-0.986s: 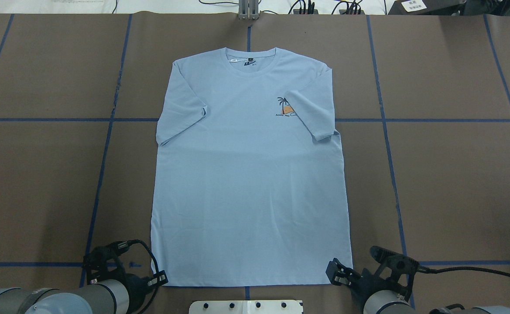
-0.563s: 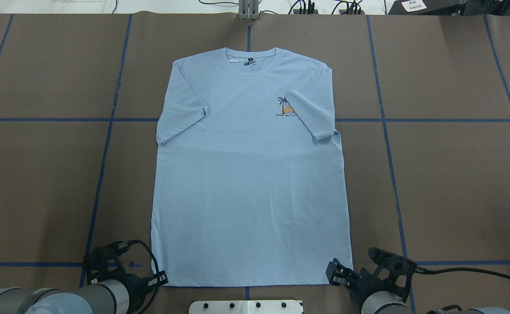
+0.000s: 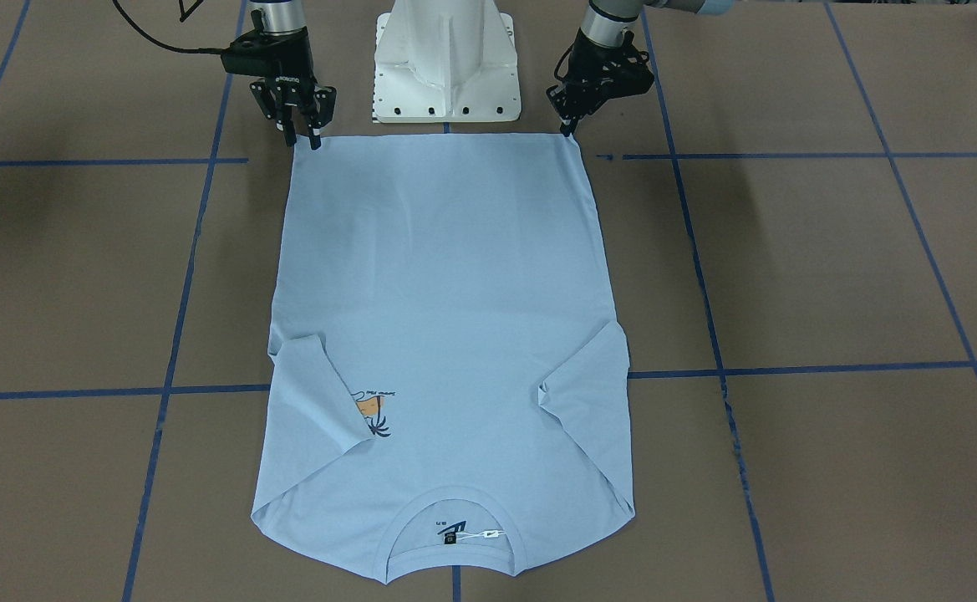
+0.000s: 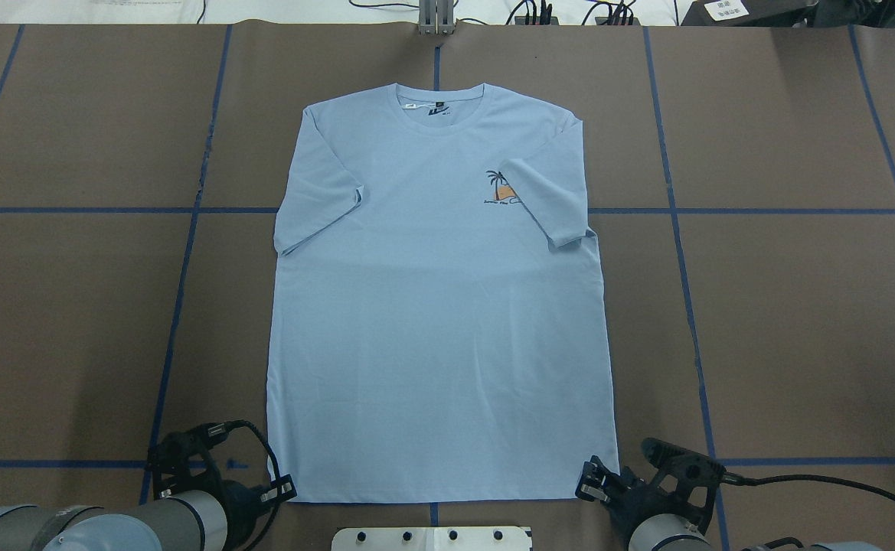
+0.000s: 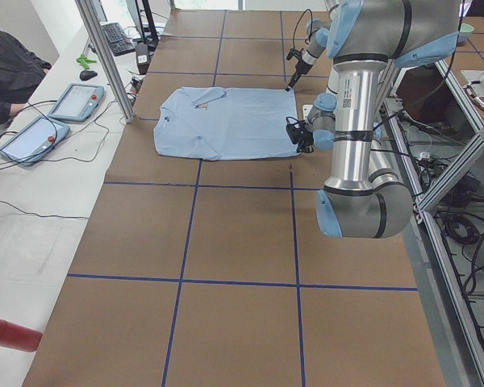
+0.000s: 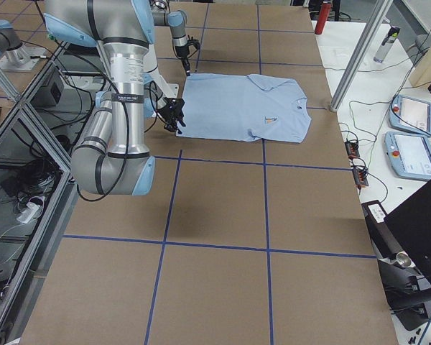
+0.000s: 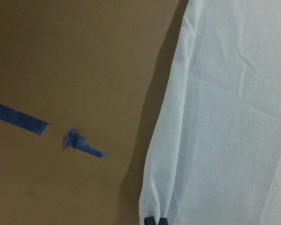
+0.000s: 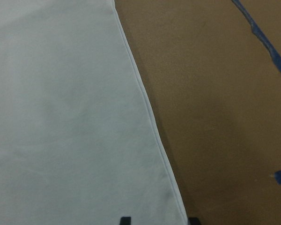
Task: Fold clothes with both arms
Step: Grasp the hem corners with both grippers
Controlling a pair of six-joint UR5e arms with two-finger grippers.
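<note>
The T-shirt [image 4: 439, 321] lies flat and face up at the centre of the overhead view on the brown table [image 4: 799, 306], collar toward the top of the frame and hem toward the bottom. Both short sleeves are folded inward over the body; the sleeve on the frame's right lies against the palm print [image 4: 502, 188]. The dark neck label [image 4: 438, 109] shows inside the collar. The left gripper [image 3: 570, 127], at the upper right of the front-facing view, sits at one hem corner; its wrist view shows the fingertips [image 7: 151, 220] drawn together on the fabric there, pinching it. The right gripper [image 3: 303, 140], at the upper left of that view, stands at the other hem corner with fingers spread; its fingertips [image 8: 125, 220] straddle the shirt's edge without clamping it. The white pedestal base [image 3: 446, 58] stands between the two arms, just beyond the hem.
</note>
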